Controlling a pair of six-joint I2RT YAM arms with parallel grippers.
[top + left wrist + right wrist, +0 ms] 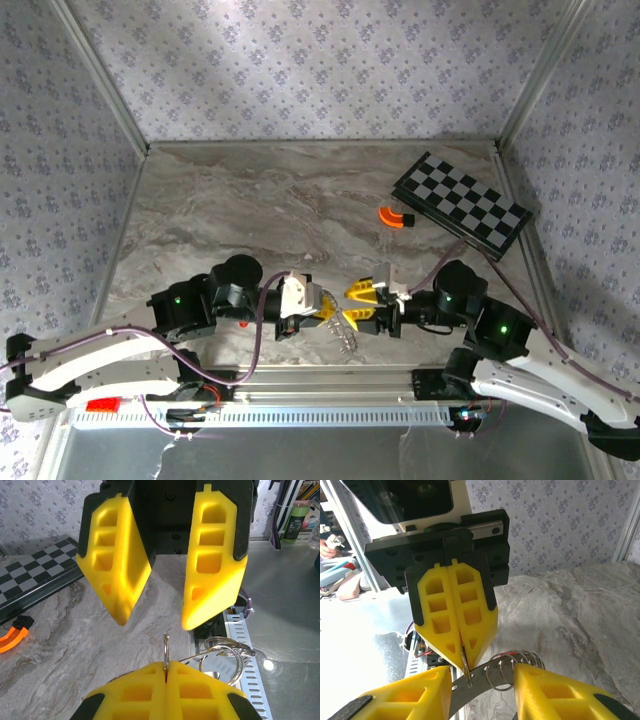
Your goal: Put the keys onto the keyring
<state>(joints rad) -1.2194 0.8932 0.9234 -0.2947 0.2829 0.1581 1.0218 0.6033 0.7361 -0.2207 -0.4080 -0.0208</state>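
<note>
Lower centre: left fingers point(145, 692) clamped tight on one silvery metal keyring point(346, 336); right fingers point(215, 570) apart, nothing clamped. Upper right: one orange curved piece point(396, 217), one black-and-white chequered board point(462, 203).

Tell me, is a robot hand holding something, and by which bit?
The left gripper pinches the keyring by its thin wire rim, between its fingertips.
</note>
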